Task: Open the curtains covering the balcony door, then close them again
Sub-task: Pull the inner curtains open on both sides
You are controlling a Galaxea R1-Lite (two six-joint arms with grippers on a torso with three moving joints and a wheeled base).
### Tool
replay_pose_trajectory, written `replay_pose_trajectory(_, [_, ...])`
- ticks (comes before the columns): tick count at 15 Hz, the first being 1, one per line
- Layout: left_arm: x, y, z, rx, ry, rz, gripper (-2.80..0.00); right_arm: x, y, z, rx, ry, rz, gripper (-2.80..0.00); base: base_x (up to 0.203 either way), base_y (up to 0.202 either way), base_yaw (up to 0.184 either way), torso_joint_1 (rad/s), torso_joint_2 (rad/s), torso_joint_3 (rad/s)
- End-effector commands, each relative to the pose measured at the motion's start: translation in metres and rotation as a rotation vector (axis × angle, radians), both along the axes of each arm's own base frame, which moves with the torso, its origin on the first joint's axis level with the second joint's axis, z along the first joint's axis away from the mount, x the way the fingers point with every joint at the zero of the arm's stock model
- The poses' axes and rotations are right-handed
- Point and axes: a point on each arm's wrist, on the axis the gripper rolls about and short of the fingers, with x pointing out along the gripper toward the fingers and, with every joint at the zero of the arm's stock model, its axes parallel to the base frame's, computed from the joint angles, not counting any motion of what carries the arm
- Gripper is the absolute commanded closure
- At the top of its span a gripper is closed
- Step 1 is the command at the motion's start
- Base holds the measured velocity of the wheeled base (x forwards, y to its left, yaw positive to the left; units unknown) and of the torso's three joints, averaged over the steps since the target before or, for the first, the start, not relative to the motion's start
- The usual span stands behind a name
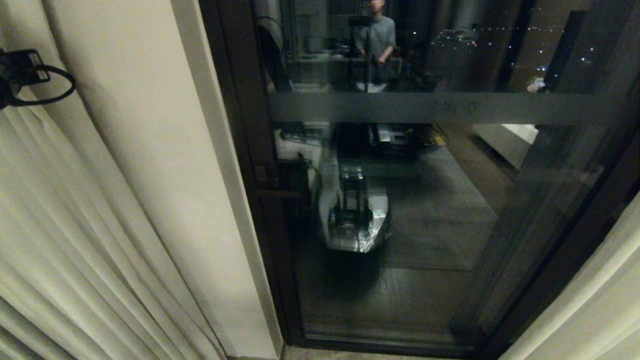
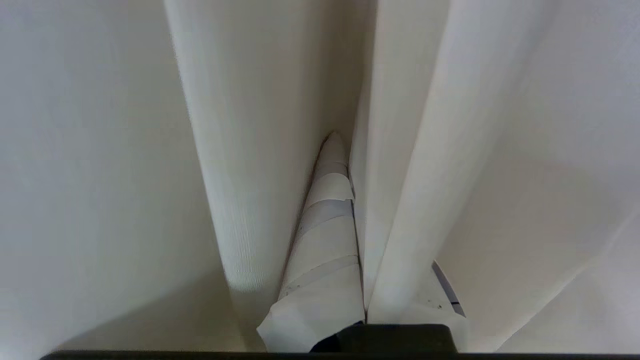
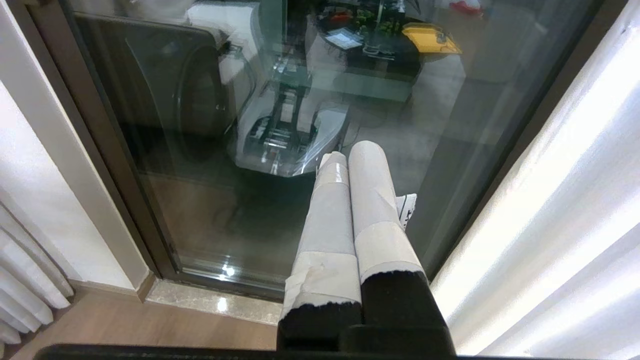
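The balcony door (image 1: 400, 200) stands uncovered across the middle of the head view: tall reflective glass in a dark brown frame (image 1: 235, 150), with a frosted band (image 1: 425, 107) running across it. The glass mirrors the robot's own base (image 1: 355, 220) and, higher up, a person standing in the room behind.

The curtains are drawn apart to either side. The left panel (image 1: 100, 210) hangs gathered in long vertical pleats left of the door frame, a strip of bare cream wall between its edge and the frame. The right panel (image 1: 590, 300) shows only at the lower right corner of the head view, beyond the frame's right side.

The left arm's wrist (image 1: 20, 75), black with a looped cable, shows at the far left edge of the head view, against the left panel. In the left wrist view the left gripper (image 2: 345, 170) has its taped fingers (image 2: 325, 240) pressed together on a fold of the cream fabric (image 2: 400, 200), with pleats bulging on both sides of it.

The right gripper (image 3: 350, 160) hangs low in front of the door glass, touching nothing, its two taped fingers (image 3: 325, 215) closed flat against each other. The right panel (image 3: 550, 225) hangs just beside it. Below lie the door's sill (image 3: 220, 302) and a wooden floor (image 3: 125, 330)
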Motion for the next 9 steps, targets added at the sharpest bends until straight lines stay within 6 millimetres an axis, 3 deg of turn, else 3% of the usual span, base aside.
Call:
replay_pose_trajectory(1, [0.002,0.001,-0.003,-0.002,0.005,0.003,0.0,0.0,0.0,0.0,-0.001,0.002,0.001,0.0,0.0,0.0,0.0,0.0,0.0,0.0])
replay_pose_trajectory(4, [-0.005,-0.004,0.004,0.002,-0.004,-0.004,0.0,0.0,0.0,0.0,-0.001,0.002,0.001,0.0,0.0,0.0,0.0,0.0,0.0,0.0])
replay_pose_trajectory(5, [-0.009,-0.007,0.007,0.006,-0.007,-0.008,-2.8,0.0,0.0,0.0,-0.001,0.002,0.001,0.0,0.0,0.0,0.0,0.0,0.0,0.0])
replay_pose_trajectory(9, [-0.037,-0.028,0.03,0.05,-0.023,-0.031,-2.8,0.0,0.0,0.0,-0.001,0.002,0.001,0.0,0.0,0.0,0.0,0.0,0.0,0.0])
